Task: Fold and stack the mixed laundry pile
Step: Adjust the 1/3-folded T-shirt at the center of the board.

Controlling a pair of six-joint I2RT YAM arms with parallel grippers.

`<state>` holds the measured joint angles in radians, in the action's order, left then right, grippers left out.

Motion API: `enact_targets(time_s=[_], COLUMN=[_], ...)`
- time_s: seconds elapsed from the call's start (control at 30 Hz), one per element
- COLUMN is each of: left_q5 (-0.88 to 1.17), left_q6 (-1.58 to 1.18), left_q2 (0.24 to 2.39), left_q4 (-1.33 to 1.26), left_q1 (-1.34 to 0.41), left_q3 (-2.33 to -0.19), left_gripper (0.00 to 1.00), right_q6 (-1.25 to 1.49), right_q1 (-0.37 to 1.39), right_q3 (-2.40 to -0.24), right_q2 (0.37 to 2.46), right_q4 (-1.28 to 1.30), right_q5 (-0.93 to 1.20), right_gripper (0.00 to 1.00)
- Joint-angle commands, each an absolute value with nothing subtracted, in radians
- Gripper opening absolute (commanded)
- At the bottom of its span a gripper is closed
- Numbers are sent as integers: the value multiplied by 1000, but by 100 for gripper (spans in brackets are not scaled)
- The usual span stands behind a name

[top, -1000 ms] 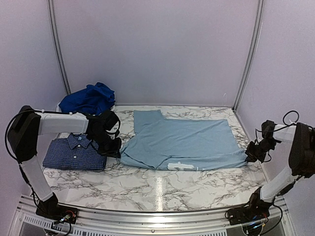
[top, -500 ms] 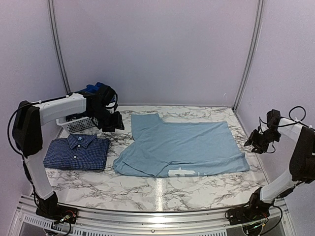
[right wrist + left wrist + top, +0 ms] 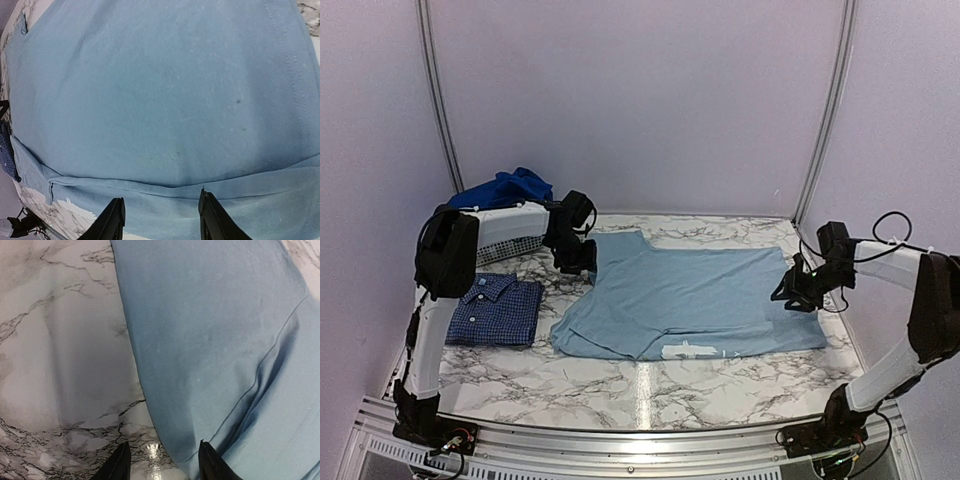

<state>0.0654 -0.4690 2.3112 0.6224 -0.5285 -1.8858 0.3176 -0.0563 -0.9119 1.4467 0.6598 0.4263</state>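
Pale blue T-shirt [image 3: 690, 300] lies flat beneath both your hands: left hand [image 3: 164, 446] spread over its edge, right hand [image 3: 161, 200] spread mid-cloth, apparently not touching.

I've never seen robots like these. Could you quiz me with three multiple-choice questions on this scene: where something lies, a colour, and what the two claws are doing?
1. Where is the checked shirt?
A) on the table, left of the T-shirt
B) on the floor
C) on top of the T-shirt

2. What colour are the clothes in the basket?
A) red
B) royal blue
C) yellow

3. What are the left gripper and right gripper doing?
A) both open above the T-shirt, holding nothing
B) both shut on the T-shirt
C) the left one lifting the checked shirt

Answers:
1 A: it lies folded beside the T-shirt's left side.
2 B: a bright blue heap shows at the back left.
3 A: both wrist views show parted fingers with nothing between them.
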Motion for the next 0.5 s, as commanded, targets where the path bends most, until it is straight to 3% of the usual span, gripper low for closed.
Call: enact_targets(time_s=[0.0,0.2,0.3,0.43,0.47], left_q5=[-55,-150,-194,-284,-309], left_q6=[-462,-429,-408,-379,-368], left_q2=[2342,2405,2434,2454,2456], left_q4=[666,717,750,795,801], left_q1=[-569,-611,-617,-592,-581], left_q3=[-1912,-1935,-1946,-1983,-1997], left_gripper=[48,43,29,1,0], right_q6=[327,305,297,298,299], right_q1=[-5,42,43,43,41], right_q3=[-893,-899,-884,-852,-842], right_q2=[1504,1600,1643,1693,1702], right_q4=[595,574,571,591,591], right_q5=[446,405,379,322,314], right_gripper=[46,45,45,45,45])
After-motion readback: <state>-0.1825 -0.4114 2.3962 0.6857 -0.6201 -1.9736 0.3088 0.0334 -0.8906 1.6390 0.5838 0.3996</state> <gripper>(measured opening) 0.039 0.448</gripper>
